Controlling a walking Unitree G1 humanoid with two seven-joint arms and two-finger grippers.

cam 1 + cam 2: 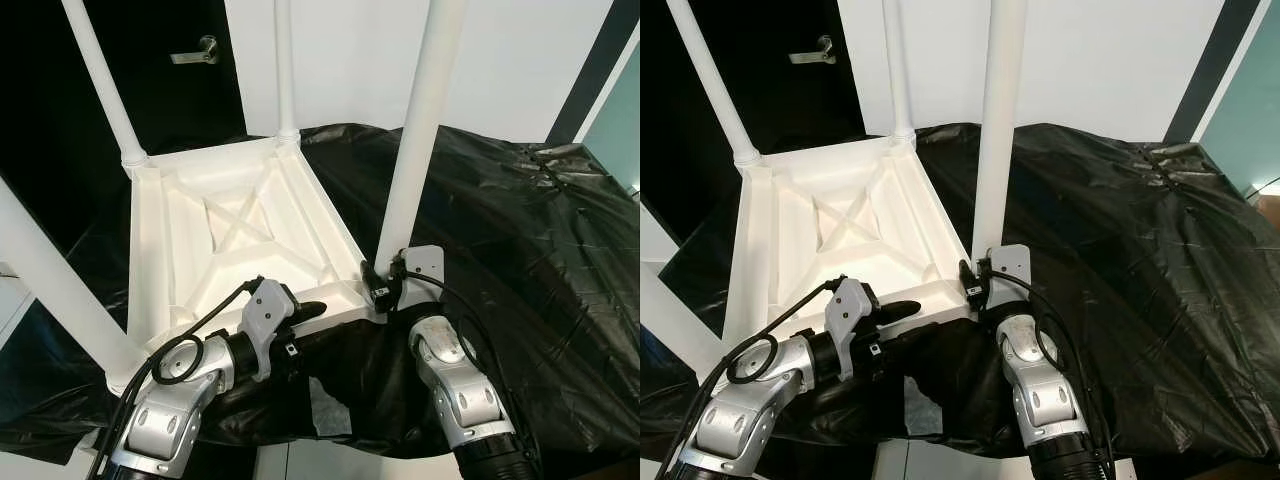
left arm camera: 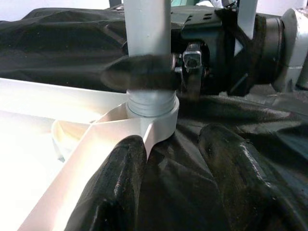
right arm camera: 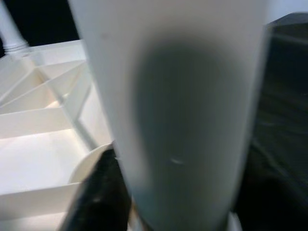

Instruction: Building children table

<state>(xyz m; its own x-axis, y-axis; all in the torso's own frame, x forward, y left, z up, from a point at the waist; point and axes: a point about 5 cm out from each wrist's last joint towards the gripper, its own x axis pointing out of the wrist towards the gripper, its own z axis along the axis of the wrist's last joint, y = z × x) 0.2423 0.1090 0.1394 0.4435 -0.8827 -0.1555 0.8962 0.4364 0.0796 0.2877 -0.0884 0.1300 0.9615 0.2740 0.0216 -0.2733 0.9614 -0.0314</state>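
Legs rise from the corners of an upturned white table top (image 1: pixel 215 240) that lies on a black sheet (image 1: pixel 520 230) spread over the work surface. At the far left, the near-left leg (image 1: pixel 45 280) runs out past the picture's edge, so its upper end is cut off. The far-left leg (image 1: pixel 100 75) and the far-right leg (image 1: pixel 285 60) also leave through the top of the head views.

The left gripper (image 1: pixel 305 310) lies low along the table top's near rim. In the left wrist view its two black fingers (image 2: pixel 113 187) are spread apart, one on the white rim, the other on the black sheet, holding nothing.

Further right, the near-right leg (image 1: pixel 415 130) stands upright in its corner socket (image 2: pixel 151 108), where some thread shows above the collar. The right gripper (image 2: pixel 144 72) sits at the base of this leg, just above the socket; one dark finger crosses the leg, blurred, and the other is hidden behind it. In the right wrist view the leg is a pale out-of-focus column, so whether the fingers are pressing on it cannot be told.

Behind, a dark door with a metal handle (image 1: pixel 195 50) is partly cut off at the top.
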